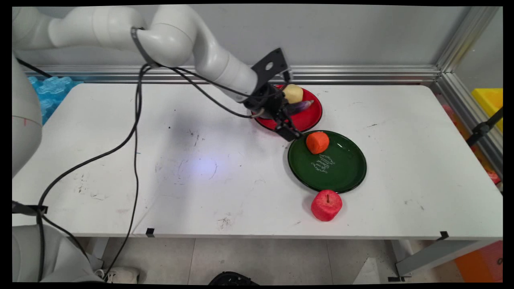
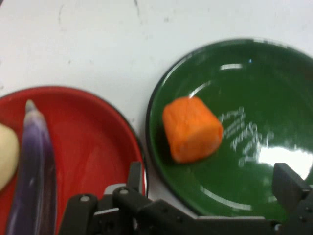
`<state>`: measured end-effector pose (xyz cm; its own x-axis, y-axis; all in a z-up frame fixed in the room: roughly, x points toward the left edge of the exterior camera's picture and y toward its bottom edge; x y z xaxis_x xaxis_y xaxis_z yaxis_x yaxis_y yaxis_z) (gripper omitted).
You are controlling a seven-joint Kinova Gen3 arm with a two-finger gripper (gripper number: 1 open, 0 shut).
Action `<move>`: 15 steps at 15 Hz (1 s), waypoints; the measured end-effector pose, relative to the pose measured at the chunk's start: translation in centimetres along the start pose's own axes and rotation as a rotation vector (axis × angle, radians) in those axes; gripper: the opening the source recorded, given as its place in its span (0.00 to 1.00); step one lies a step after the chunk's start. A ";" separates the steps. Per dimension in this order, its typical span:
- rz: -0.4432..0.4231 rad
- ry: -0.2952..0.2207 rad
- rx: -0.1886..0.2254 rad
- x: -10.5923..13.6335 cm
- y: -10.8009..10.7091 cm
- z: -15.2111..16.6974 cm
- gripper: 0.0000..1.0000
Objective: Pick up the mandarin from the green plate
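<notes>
Nearest the main camera, low and right of centre in the frame, one red apple sits on the white worktop, just below the rim of the green plate. That worktop is the largest thing, scuffed with grey marks, and it runs back to a grey wall with a metal rail along its foot; a blue block lies at the upper left and a yellow bin at the right edge.

Two plates lie right of centre, close side by side: the green one, with white lettering, and a red one above and left of it. On the green plate rests one orange carrot chunk, near its upper left rim. On the red plate lie one purple eggplant and one pale yellow potato.

Black and slanting down to the right, the gripper hangs over the narrow gap between the two plates, just left of the carrot chunk. In the hand view its fingers stand wide apart, holding nothing, with the carrot chunk lying between and beyond them.

Only the main view shows the apple; the hand view shows the eggplant's pointed tip close up.
</notes>
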<state>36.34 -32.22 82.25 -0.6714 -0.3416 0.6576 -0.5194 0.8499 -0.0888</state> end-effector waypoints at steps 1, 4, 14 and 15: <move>-0.005 0.005 0.000 0.3 0.1 0.4 1.00; -0.027 0.020 0.003 1.1 0.4 2.5 1.00; -0.079 0.040 0.031 1.5 0.7 7.4 1.00; -0.083 0.040 0.032 1.4 0.8 7.7 1.00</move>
<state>30.94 -35.13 77.39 -0.6041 -0.3938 0.6928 -0.5897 0.8056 -0.0563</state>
